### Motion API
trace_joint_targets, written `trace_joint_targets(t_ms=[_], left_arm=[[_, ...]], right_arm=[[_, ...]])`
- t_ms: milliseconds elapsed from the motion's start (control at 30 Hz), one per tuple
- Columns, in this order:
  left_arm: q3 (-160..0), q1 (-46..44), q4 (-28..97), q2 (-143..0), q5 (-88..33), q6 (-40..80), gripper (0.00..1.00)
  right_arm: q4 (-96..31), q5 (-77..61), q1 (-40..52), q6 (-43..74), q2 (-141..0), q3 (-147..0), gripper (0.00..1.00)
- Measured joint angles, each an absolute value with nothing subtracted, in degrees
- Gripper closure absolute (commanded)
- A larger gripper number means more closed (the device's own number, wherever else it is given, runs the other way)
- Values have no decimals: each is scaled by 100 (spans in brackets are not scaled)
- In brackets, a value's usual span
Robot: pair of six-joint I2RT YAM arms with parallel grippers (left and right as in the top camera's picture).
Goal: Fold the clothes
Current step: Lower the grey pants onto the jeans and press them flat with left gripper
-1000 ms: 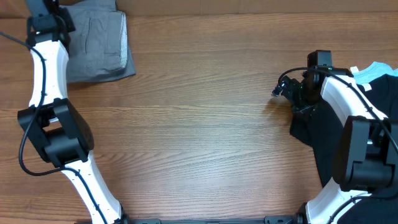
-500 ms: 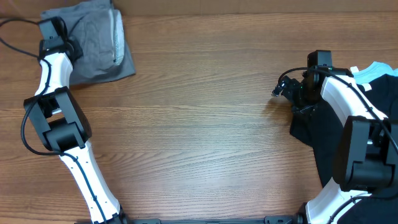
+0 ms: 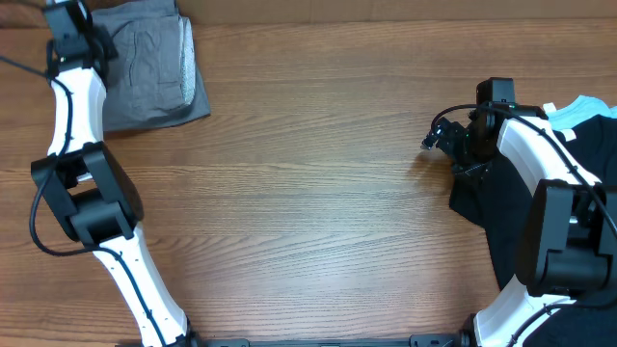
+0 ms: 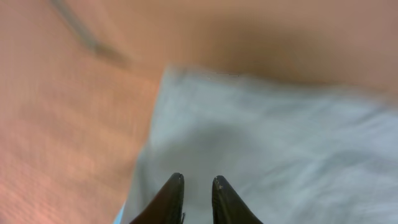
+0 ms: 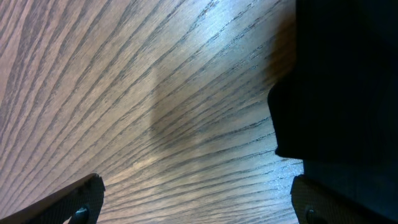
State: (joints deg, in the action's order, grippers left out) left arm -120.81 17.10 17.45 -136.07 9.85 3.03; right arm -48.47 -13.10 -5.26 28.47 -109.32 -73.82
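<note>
Grey shorts [image 3: 149,72] lie folded on our bench [image 3: 318,193]; left pincer [image 4: 196,186] nearly clenched, empty; right pincer [image 5: 193,205] released. We should lift straight off without dragging cloth.

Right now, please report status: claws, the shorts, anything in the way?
Left claw nearly shut, empty, above the grey shorts. Right claw open over bare table, beside the black T-shirt. Shorts folded at far left corner. Nothing in the way.

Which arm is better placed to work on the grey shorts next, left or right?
Left. The left gripper hangs right over the grey shorts at the table's far left corner. The right gripper sits open across the table by the black T-shirt.
</note>
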Motion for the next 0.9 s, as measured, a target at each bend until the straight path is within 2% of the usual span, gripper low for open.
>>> trace_joint_targets(t_ms=[67, 167, 667, 767, 800, 833, 867, 900], left_arm=[[-12178, 1555, 1640, -13426, 987, 320, 76], [-12265, 1326, 1494, -13301, 982, 360, 84], [-12272, 1046, 1219, -14654, 274, 596, 80], [-12274, 1028, 1219, -14700, 252, 607, 89], [-12285, 1020, 1240, -14689, 252, 613, 89], [-12300, 1020, 1262, -14689, 244, 609, 80], [-12311, 1020, 1273, -14689, 235, 611, 64], [-12328, 1020, 1297, -14680, 235, 631, 67]], right_arm=[[-4847, -1313, -526, 2845, -10932, -7384, 0], [-4847, -1308, -526, 2845, -10934, -7382, 0], [-4849, -1310, -526, 2845, -10932, -7382, 0], [-4849, -1308, -526, 2847, -10934, -7382, 0], [-4849, -1310, -526, 2845, -10932, -7382, 0], [-4847, -1310, -526, 2845, -10932, -7382, 0], [-4847, -1310, -526, 2845, -10934, -7382, 0], [-4847, -1308, -526, 2842, -10934, -7382, 0]])
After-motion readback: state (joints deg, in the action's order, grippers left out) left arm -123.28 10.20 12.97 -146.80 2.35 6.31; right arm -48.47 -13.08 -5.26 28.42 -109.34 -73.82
